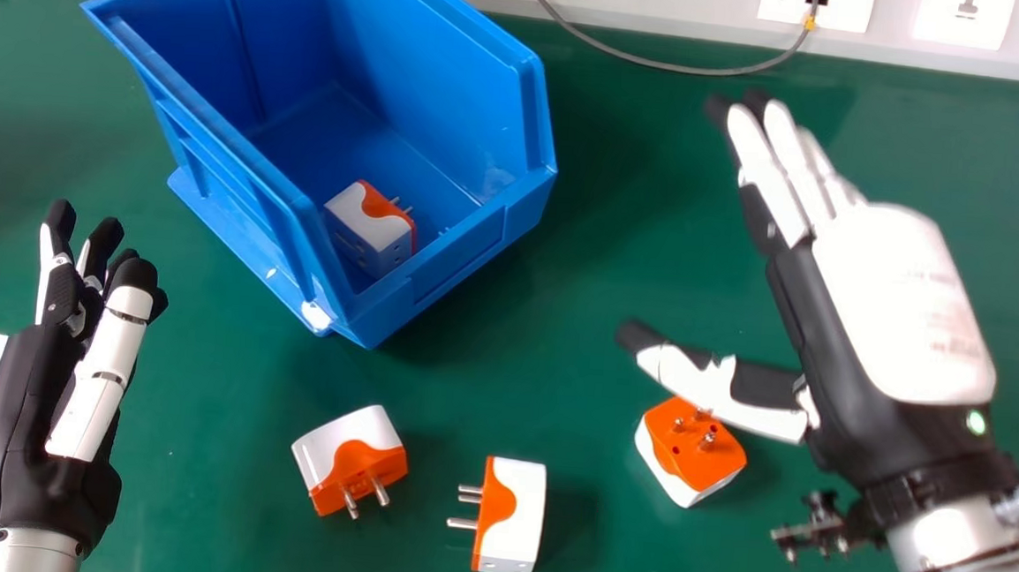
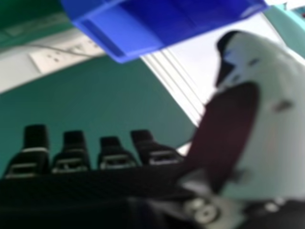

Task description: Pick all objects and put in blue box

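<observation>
Adapter (image 1: 685,447) prongs-up on the green table (image 1: 556,395), near the right hand (image 1: 902,301), which is empty, fingers (image 1: 766,173) straight, thumb (image 1: 690,377) spread wide! It wants to draw over and pinch the white sides (image 1: 667,480), clear of those metal prongs (image 1: 709,438), then lift high over the wall of the blue box (image 1: 467,252), where one unit (image 1: 372,224) sits; two more adapters (image 1: 520,517) wait nearby, left hand (image 1: 33,416) idle, loosely open, at view's left

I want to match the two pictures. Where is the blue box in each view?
Head view: the blue box is in the upper left part, with one adapter inside.
Right hand view: the blue box is beyond the thumb tip of the right hand.
Shared landmark: the thin grey cable by the wall.
</observation>
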`<control>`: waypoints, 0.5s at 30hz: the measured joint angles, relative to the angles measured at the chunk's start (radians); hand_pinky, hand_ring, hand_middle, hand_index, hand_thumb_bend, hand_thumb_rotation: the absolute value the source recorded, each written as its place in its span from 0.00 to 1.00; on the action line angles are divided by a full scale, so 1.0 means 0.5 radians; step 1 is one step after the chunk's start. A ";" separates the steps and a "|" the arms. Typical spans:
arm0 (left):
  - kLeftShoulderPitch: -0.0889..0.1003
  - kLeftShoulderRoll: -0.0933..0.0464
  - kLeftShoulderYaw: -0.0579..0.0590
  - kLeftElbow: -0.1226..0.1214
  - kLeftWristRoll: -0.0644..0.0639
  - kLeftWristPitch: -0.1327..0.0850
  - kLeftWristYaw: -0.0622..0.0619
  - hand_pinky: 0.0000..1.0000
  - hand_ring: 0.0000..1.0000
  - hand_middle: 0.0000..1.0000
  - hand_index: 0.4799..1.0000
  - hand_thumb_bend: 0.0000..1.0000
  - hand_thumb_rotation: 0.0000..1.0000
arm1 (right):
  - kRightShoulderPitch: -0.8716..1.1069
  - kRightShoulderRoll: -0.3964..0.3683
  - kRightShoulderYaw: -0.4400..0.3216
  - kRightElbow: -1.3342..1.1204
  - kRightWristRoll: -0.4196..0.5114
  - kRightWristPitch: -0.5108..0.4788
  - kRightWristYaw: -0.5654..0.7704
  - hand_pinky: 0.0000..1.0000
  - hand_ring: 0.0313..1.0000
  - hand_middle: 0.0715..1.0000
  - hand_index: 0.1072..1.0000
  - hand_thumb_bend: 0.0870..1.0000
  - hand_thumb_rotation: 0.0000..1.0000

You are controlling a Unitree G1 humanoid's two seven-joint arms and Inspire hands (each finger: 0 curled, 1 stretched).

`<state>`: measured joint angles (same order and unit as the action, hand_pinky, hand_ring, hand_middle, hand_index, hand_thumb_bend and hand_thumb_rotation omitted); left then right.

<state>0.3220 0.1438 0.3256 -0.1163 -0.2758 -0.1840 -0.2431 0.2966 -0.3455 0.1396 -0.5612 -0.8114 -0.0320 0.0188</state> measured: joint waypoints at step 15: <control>0.036 0.000 0.011 -0.018 0.000 0.001 0.010 0.93 0.99 1.00 1.00 0.37 0.65 | 0.440 -0.220 -0.163 0.024 0.083 -0.221 0.132 0.85 0.93 0.96 0.94 0.34 0.59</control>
<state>0.3401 0.1439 0.3311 -0.1253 -0.2757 -0.1837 -0.2381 0.5166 -0.4554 0.0580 -0.5492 -0.7700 -0.1423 0.0850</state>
